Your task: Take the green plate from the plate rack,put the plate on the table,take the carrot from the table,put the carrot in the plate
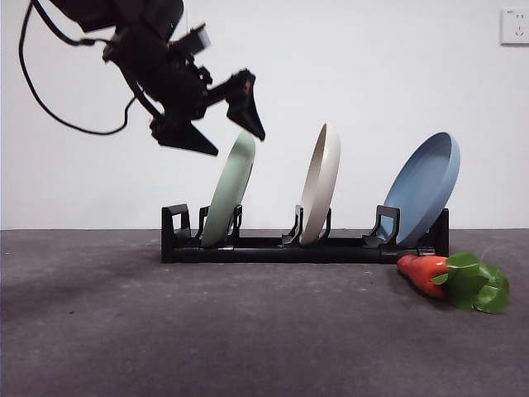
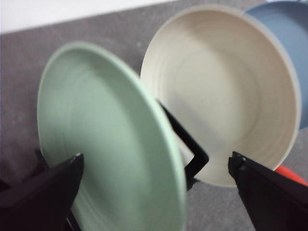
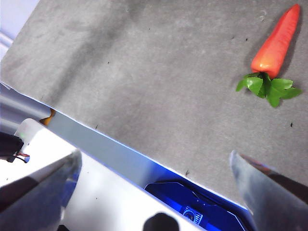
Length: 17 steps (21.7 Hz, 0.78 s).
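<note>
Sage-green and matte, the green plate (image 1: 229, 188) stands on edge in the leftmost slot of the rack (image 1: 304, 245), left of centre in the front view, leaning a little to the right with its rim free at the top. It looks like a thin, stiff plastic or melamine dish: probably light, unlikely to bend, and smooth enough to slip if pinched on the flat face. The raised rim at the top edge is the sensible place to take hold, one jaw on each face, so the plate can be lifted straight out of its prongs without scraping the cream plate (image 1: 320, 184) next to it or the blue plate (image 1: 422, 187) further right. The left gripper (image 1: 223, 122) hangs at the upper left of the front view, just above that rim, its jaws spread wide and holding nothing; in the left wrist view the green plate (image 2: 108, 139) sits between the two jaws, its broad face slanted toward the camera, not yet touched as far as can be seen. The right gripper (image 3: 156, 166) waits over the bench (image 3: 159, 82) with its jaws apart and empty. The carrot (image 1: 450, 279) lies on the bench at the lower right, just in front of the rack's right end; it looks light and firm, best gripped across its orange body.
</note>
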Motion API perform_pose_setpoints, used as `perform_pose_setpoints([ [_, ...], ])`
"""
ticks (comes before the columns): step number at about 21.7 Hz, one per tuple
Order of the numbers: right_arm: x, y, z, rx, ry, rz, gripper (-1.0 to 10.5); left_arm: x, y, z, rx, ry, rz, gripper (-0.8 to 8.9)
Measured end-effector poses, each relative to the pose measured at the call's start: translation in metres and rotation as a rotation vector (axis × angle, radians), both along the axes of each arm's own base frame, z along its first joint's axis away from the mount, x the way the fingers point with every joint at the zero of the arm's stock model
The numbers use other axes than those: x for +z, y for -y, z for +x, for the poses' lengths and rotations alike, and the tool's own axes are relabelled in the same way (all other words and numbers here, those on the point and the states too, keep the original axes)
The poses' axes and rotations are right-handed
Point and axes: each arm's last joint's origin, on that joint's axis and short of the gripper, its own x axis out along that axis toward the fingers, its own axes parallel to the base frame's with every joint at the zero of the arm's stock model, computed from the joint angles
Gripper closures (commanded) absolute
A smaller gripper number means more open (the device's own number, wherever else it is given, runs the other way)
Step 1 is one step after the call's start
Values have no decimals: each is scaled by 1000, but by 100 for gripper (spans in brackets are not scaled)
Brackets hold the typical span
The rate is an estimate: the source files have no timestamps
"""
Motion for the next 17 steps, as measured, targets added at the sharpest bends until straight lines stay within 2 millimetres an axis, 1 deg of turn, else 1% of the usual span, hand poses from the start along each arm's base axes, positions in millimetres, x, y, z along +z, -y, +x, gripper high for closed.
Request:
perform_pose_setpoints([
  [3, 0, 0, 0, -1, -1, 1, 294, -11, 2, 2, -1, -37, 16, 330],
  [4, 0, 0, 0, -2, -2, 2, 294, -13, 2, 2, -1, -48, 20, 372],
  [8, 0, 0, 0, -3, -2, 2, 294, -12, 4, 1, -7, -43, 16, 690],
  [10, 0, 0, 0, -2, -2, 2, 294, -12, 4, 1, -9, -45, 16, 786],
  [12, 0, 0, 0, -2, -2, 2, 294, -13, 4, 1, -12, -50, 16, 819],
  [17, 0, 0, 0, -2, -2, 2, 294, -13, 5, -1, -55, -71, -11, 819],
])
